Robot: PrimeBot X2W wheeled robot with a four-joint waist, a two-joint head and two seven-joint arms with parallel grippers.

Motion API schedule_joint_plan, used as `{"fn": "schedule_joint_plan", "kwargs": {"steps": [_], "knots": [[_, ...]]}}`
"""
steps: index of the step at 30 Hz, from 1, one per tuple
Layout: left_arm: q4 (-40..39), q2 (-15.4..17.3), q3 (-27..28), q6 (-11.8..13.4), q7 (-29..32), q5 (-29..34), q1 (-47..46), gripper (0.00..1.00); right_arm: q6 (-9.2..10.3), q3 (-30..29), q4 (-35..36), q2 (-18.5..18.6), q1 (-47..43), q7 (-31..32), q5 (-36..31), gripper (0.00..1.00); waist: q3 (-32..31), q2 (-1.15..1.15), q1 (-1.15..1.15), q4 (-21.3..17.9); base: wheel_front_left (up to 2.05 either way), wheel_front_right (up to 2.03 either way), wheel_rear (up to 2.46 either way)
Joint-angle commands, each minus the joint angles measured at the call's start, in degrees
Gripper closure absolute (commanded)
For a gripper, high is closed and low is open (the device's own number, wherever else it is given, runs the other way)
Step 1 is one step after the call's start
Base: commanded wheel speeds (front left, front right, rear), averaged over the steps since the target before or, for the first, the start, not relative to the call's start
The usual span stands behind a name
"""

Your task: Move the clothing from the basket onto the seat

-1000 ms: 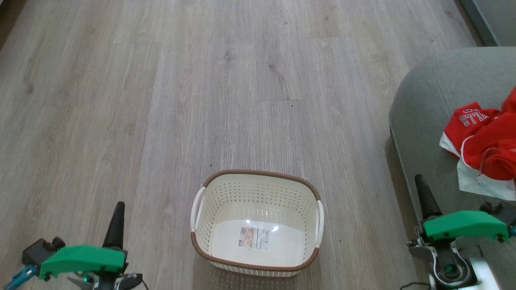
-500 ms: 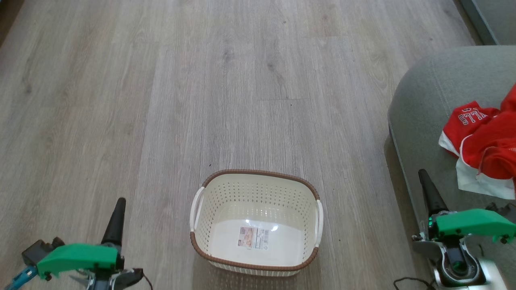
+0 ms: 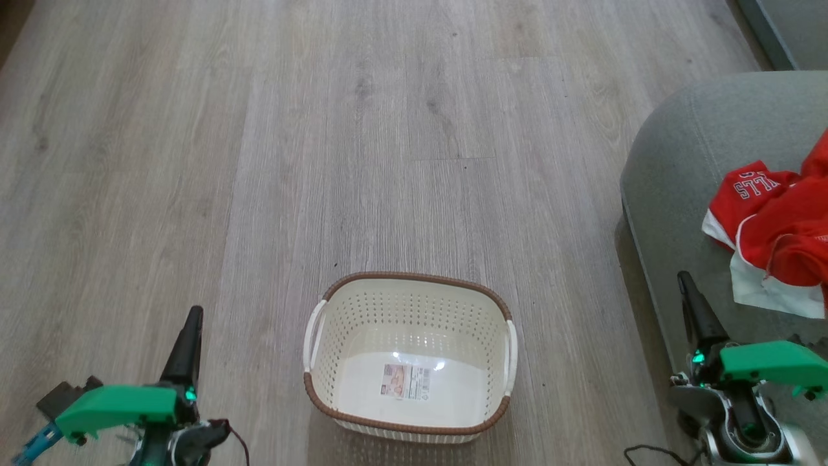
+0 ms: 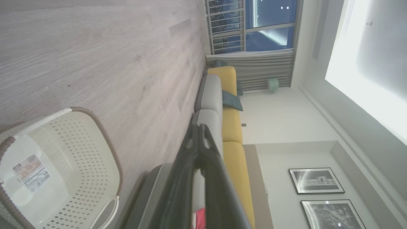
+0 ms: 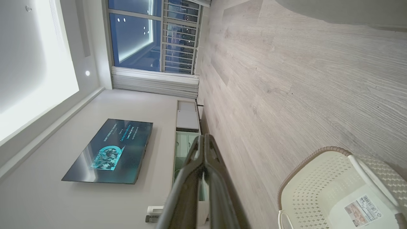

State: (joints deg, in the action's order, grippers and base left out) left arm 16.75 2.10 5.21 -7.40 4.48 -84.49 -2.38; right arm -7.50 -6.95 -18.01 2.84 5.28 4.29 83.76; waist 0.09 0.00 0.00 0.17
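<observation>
both jaws closed, clothing (image 3: pixel 783 226) on seat (image 3: pixel 679 162)

floor (image 3: pixel 259 162): basket (image 3: pixel 414 310) (label (image 3: pixel 405 381) inside), grey seat (image 3: pixel 686 162) | seat: red clothing (image 3: pixel 783 226)

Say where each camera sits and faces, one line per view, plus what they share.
Head view: on the head, facing forward and down at floor, basket, seat and red clothing; left pincer and right pincer show, both shut.
Left wrist view: on the left wrist, rolled sideways, facing along its pincer toward a sofa and window.
Right wrist view: on the right wrist, rolled sideways, facing along its pincer toward a television and window.
Shared: the basket shows in all three.
</observation>
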Motion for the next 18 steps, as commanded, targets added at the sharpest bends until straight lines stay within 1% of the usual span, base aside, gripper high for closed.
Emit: {"fn": "schedule_joint_plan", "kwargs": {"steps": [1, 9, 18], "knots": [[-2.30, 0.74, 1.26, -0.08, 0.62, -2.17, -3.32, 1.00, 0.01, 0.84, 2.74, 0.06, 1.15, 0.81, 2.43, 1.00, 0.02, 0.00, 0.00, -0.03, 0.00, 0.00, 0.00], [-2.66, 0.77, 1.31, -0.09, 1.94, -7.36, -3.79, 1.00, 0.01, 0.44, 3.92, 0.04, 0.92, 2.13, 8.07, 1.00, 0.09, 0.00, 0.00, -0.16, 0.00, 0.00, 0.00], [-2.68, 0.77, 1.31, -0.09, 2.02, -7.67, -3.82, 1.00, 0.01, 0.42, 3.99, 0.04, 0.91, 2.20, 8.40, 1.00, 0.09, 0.00, 0.00, -0.17, 0.00, 0.00, 0.00]]}}
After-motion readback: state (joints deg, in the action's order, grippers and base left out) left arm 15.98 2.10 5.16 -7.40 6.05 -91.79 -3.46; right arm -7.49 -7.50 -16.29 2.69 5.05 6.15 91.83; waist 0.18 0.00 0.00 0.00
